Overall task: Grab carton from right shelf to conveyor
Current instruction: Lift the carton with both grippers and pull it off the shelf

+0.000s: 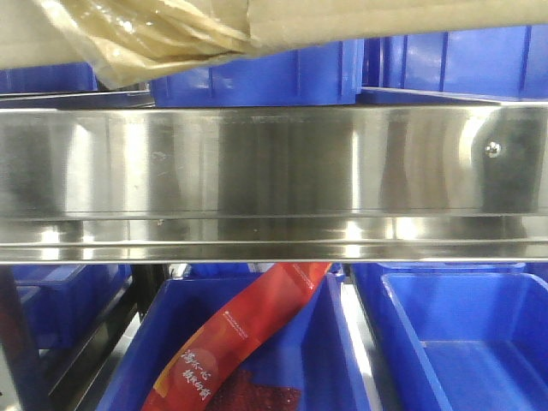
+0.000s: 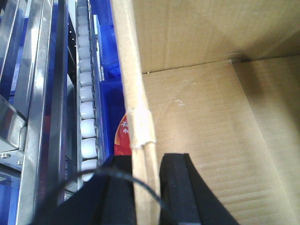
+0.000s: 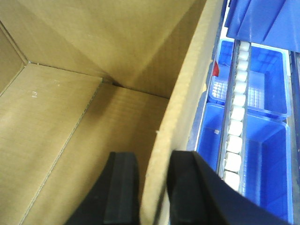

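Observation:
The carton is an open brown cardboard box. In the front view only its underside (image 1: 360, 17) shows along the top edge, above the steel beam. My left gripper (image 2: 146, 187) is shut on the carton's left wall (image 2: 129, 70), with one black finger (image 2: 176, 187) inside the box and the other outside. My right gripper (image 3: 157, 187) is shut on the carton's right wall (image 3: 187, 93), with one finger (image 3: 123, 187) inside and the other outside. The carton's floor (image 2: 201, 126) is bare in both wrist views. No conveyor is identifiable beyond the roller tracks.
A wide stainless steel shelf beam (image 1: 274, 171) spans the front view. Blue plastic bins sit above it (image 1: 257, 81) and below it (image 1: 462, 334); one lower bin holds a red packet (image 1: 248, 334). White roller tracks run beside the carton on the left (image 2: 88, 117) and on the right (image 3: 236, 117).

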Controlling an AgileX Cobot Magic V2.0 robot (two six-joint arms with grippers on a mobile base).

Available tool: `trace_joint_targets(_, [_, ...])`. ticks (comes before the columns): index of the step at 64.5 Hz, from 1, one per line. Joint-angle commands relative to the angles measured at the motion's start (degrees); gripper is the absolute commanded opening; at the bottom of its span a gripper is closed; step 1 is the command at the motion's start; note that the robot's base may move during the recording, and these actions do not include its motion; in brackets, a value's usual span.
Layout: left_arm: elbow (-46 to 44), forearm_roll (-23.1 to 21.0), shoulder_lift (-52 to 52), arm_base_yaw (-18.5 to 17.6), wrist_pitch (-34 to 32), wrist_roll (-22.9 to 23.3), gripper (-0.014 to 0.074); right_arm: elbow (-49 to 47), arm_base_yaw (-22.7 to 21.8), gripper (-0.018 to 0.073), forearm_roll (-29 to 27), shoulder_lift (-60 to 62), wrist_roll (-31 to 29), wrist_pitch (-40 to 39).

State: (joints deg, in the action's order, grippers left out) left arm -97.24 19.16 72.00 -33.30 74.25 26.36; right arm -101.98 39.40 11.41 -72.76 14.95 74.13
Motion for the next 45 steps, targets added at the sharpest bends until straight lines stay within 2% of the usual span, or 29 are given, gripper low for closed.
trace_joint_targets(1, [-0.7, -2.0, -0.2, -0.9, -4.3, -0.2, -0.0017, -0.2, 0.8, -0.0067, -4.5, 0.2, -0.9, -4.3])
trace_joint_targets(23, [-0.7, -2.0, -0.2, -0.9, -4.3, -0.2, -0.0017, -0.2, 0.8, -0.0067, -4.5, 0.2, -0.9, -8.4])
trace_joint_targets(45, [-0.7, -2.0, -0.2, -0.9, -4.3, -0.2, -0.0017, -0.2, 0.8, -0.0067, -4.5, 0.2, -0.9, -8.9])
